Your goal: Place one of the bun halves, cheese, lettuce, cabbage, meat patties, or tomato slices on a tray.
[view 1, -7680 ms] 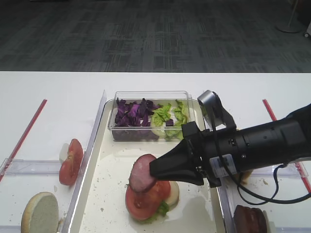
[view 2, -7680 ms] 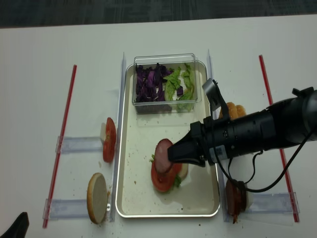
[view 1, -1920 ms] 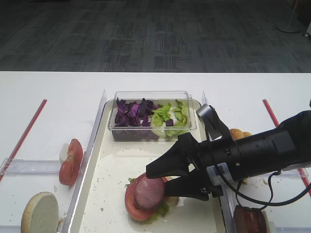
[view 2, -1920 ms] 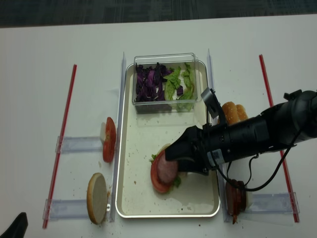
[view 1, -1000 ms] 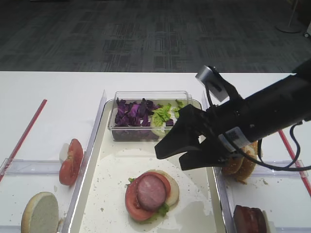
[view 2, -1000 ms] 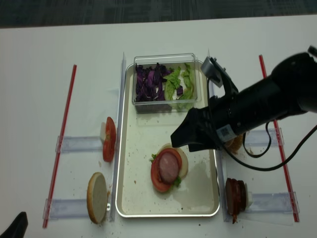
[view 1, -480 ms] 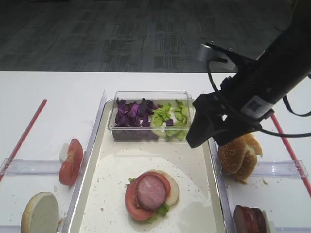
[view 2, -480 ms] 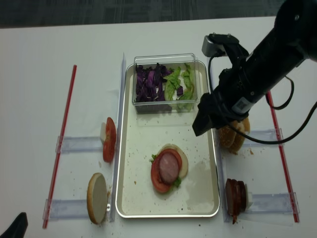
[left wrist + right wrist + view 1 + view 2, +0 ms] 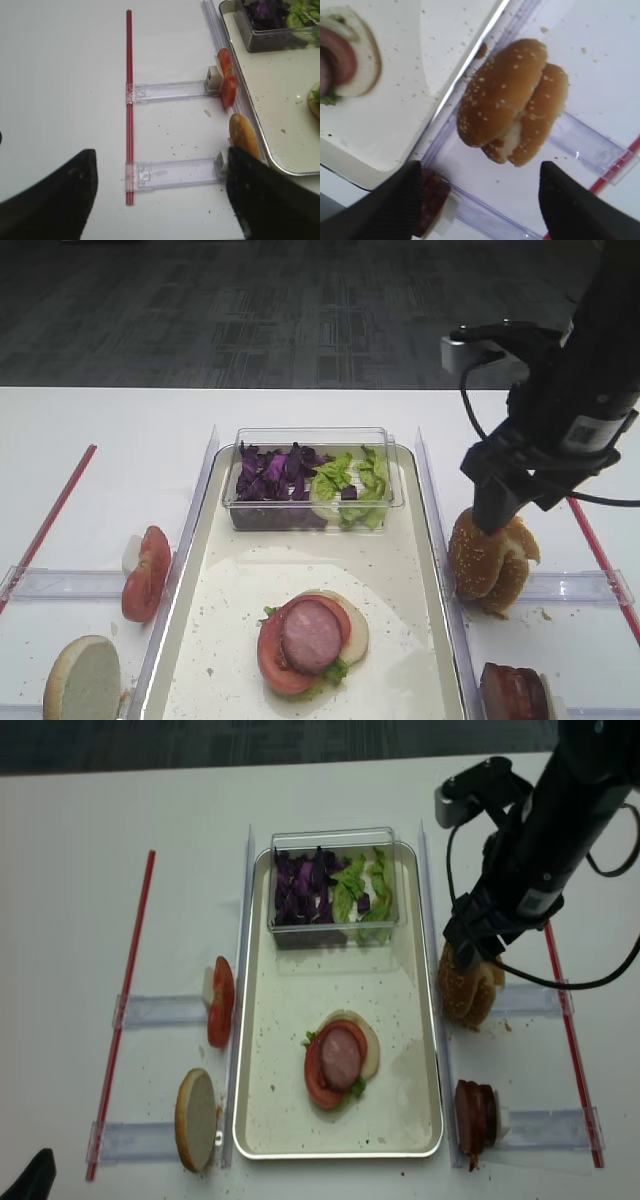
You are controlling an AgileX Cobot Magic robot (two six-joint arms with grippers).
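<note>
The right hand [image 9: 477,192] hangs spread and empty directly over the bun halves [image 9: 512,102], which stand on edge in a rack, probably so fingers can straddle one. Beyond the hand's left lies the tray [image 9: 225,590]. No writing is legible anywhere.

The cream tray [image 9: 200,570] holds a stack: a pale bun half [image 9: 352,625] at the bottom, lettuce [image 9: 333,672] peeking out, a red tomato slice [image 9: 272,660], and a pink meat patty [image 9: 311,636] on top. Two sesame bun halves [image 9: 488,560] stand on edge right of the tray; more meat patties [image 9: 512,692] stand nearer. Tomato slices [image 9: 146,573] and a bun half [image 9: 82,678] stand to the left. Purple cabbage [image 9: 272,473] lies at the tray's far end.
</note>
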